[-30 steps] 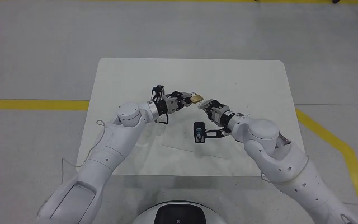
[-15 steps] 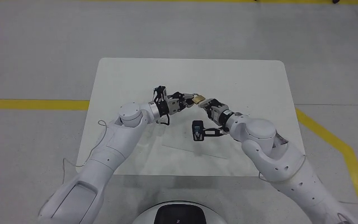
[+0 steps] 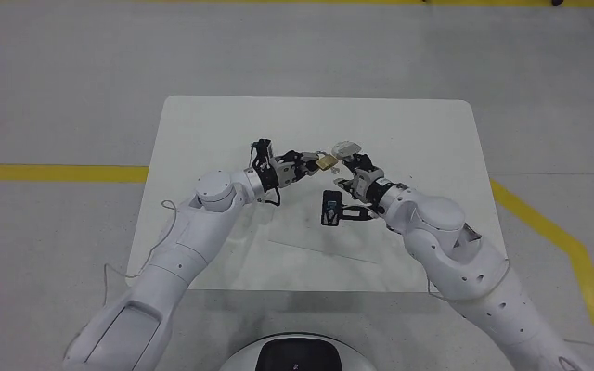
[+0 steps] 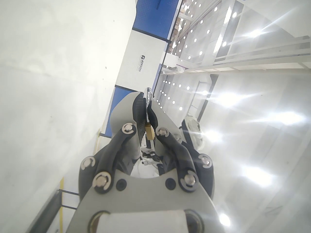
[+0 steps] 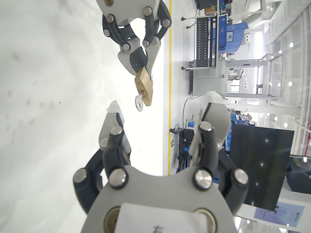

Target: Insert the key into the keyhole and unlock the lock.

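Observation:
A small brass padlock (image 5: 144, 86) hangs in the air over the middle of the white table (image 3: 213, 130). My left gripper (image 3: 310, 163) is shut on its silver shackle (image 4: 148, 95), and a sliver of the brass body (image 4: 150, 133) shows between the pads. A silver key (image 5: 139, 102) sticks out of the bottom of the padlock. My right gripper (image 5: 161, 107) stands open a short way from the key, touching neither key nor padlock (image 3: 326, 162). In the top view the right gripper (image 3: 345, 159) sits just to the right of the lock.
The padlock is held above the table's centre. A yellow floor line (image 3: 70, 172) runs past both sides of the table. Beyond the table edge stand shelving and machines (image 5: 218, 25).
My right gripper has opened and drawn back a little from the padlock, leaving the key in the keyhole. The left gripper has kept the padlock nearly in place.

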